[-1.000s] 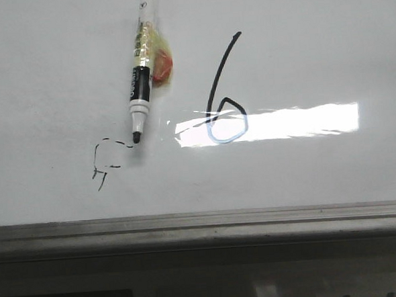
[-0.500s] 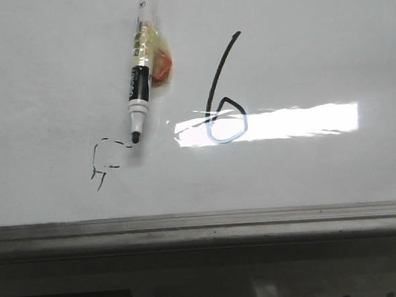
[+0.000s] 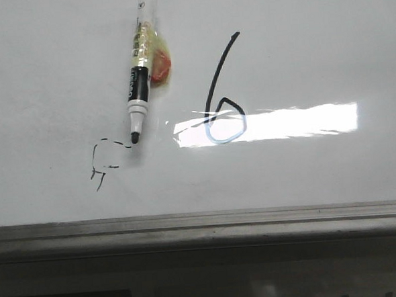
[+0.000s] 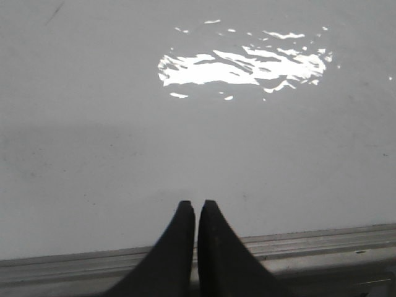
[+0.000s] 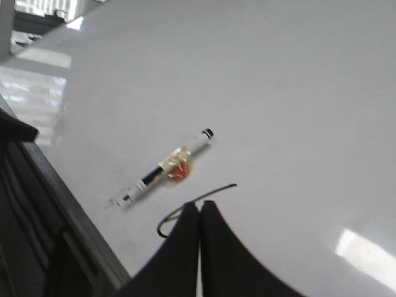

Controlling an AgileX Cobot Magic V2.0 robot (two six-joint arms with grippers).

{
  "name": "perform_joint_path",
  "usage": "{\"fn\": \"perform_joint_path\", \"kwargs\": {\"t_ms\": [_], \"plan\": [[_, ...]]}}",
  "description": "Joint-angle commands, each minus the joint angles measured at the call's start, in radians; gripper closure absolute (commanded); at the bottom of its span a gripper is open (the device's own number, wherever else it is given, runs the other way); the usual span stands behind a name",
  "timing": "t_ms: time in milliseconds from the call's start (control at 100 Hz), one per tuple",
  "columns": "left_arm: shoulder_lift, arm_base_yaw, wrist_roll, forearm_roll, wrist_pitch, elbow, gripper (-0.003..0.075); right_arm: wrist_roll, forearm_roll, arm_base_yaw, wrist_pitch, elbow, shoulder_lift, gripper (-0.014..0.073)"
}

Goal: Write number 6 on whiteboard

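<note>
Scribble [image 3: 104,161] only in front view

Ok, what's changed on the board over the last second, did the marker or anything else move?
Nothing visibly changed. The marker lies in the same spot on the whiteboard, beside the number 6 and the scribble.

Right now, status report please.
Both pincers, left and right, shut, empty. 6 drawn on whiteboard. Marker lying uncapped beside it.
</note>
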Motion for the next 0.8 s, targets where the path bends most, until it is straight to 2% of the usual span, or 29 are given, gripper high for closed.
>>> {"fn": "perform_joint_path", "kwargs": {"t_ms": [0, 100, 200, 270, 370, 470, 510, 790], "plan": [[-0.027, 0.002, -0.010, -0.010, -0.068, 0.024, 0.0741, 0.032, -0.061, -0.049, -0.101, 0.023, 0.009, 0.0657], [-0.027, 0.002, -0.010, -0.010, -0.068, 0.024, 0.0741, 0.248, -0.212, -0.149, -0.138, 0.108, 0.009, 0.0657], [-0.027, 0.002, -0.010, -0.010, -0.068, 0.024, 0.0741, 0.560, -0.434, -0.284, -0.157, 0.204, 0.007, 0.0657], [-0.027, 0.002, -0.010, -0.010, -0.068, 0.024, 0.0741, 0.672, -0.487, -0.389, -0.157, 0.260, 0.007, 0.0657], [-0.027, 0.002, -0.010, -0.010, -0.068, 0.024, 0.0741, 0.675, -0.488, -0.521, -0.157, 0.327, 0.005, 0.0657], [-0.027, 0.002, -0.010, -0.010, -0.068, 0.024, 0.0741, 0.675, -0.493, -0.591, -0.119, 0.372, 0.000, 0.0657], [-0.027, 0.002, -0.010, -0.010, -0.068, 0.024, 0.0741, 0.675, -0.499, -0.604, -0.052, 0.368, -0.007, 0.0657], [-0.027, 0.002, -0.010, -0.010, -0.068, 0.024, 0.0741, 0.666, -0.501, -0.610, -0.070, 0.368, -0.014, 0.0657]]}}
